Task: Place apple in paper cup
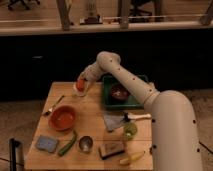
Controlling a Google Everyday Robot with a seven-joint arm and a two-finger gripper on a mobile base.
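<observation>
The apple [80, 86], small and orange-red, sits between the fingers of my gripper [81, 84] at the table's far left. The gripper is shut on it. The arm reaches down to it from the upper right. The white paper cup [82, 93] stands right beneath the apple, and only its pale lower part shows. The apple is at the cup's mouth; I cannot tell whether it touches the rim.
A wide orange bowl [63, 117] and a fork [52, 106] lie left of centre. A green tray [131, 101] holds a dark bowl [120, 92]. In front are a metal cup [85, 143], blue sponge [46, 144], green cup [130, 130], grey cloth [114, 121] and banana [132, 158].
</observation>
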